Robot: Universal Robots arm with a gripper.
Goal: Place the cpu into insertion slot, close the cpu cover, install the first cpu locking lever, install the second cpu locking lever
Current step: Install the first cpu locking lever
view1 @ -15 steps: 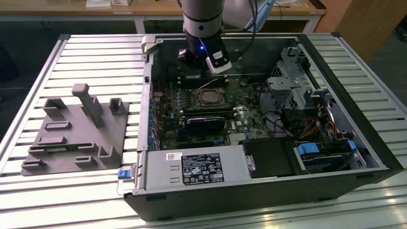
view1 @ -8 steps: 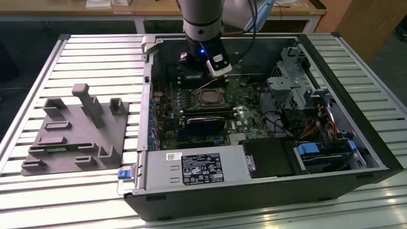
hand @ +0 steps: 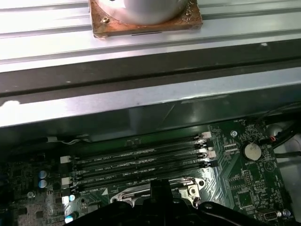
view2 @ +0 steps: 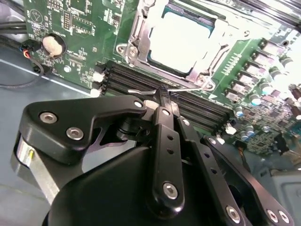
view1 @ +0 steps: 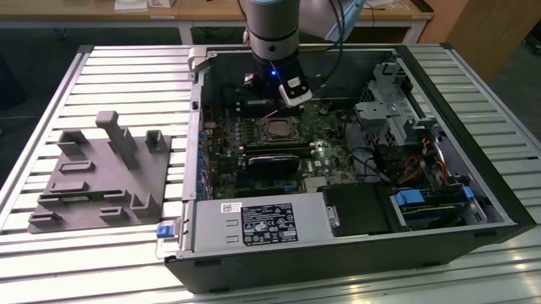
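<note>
One cpu inside the insertion slot

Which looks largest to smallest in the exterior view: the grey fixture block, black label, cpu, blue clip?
1. grey fixture block
2. black label
3. cpu
4. blue clip
</note>
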